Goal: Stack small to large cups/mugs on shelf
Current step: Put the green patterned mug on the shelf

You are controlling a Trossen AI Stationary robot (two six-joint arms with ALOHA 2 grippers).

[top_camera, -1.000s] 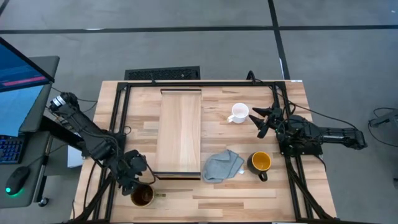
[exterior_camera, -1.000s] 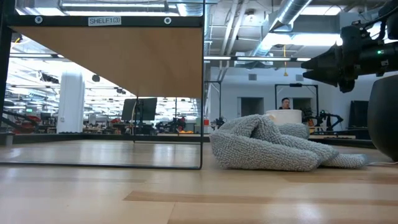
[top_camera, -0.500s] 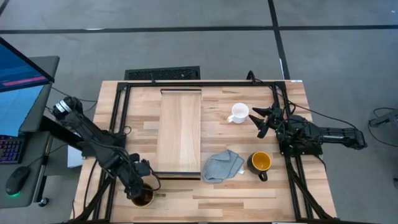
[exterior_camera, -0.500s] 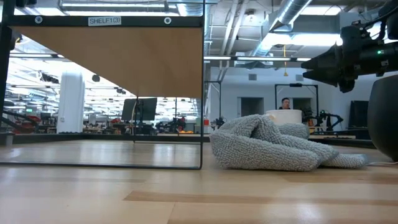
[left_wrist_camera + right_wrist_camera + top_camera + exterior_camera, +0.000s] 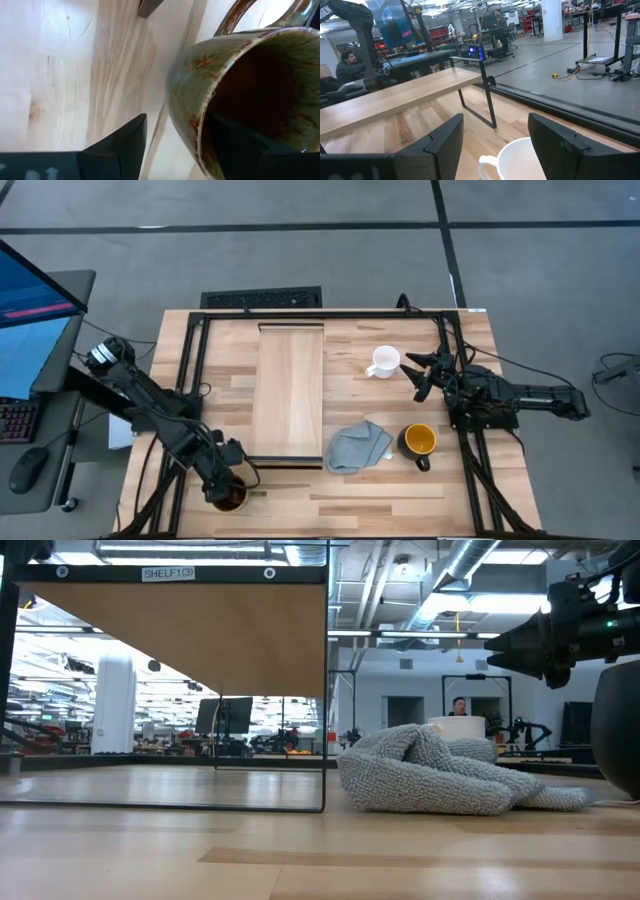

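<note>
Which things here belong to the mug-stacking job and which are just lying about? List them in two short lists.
Part of the job:
- brown-olive mug, left gripper open around its rim
- white mug, just ahead of the open right gripper
- black mug
- shelf

Just lying about:
- grey cloth, crumpled between shelf and black mug

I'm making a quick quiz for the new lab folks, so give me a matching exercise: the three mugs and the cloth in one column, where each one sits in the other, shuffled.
1. brown-olive mug
2. white mug
3. black mug
4. grey cloth

A. just ahead of the right gripper
B. beside the shelf, left of the black mug
C. straddled by the left gripper's open fingers
D. table's right side, yellow-orange inside

Pairs: 1-C, 2-A, 3-D, 4-B
</note>
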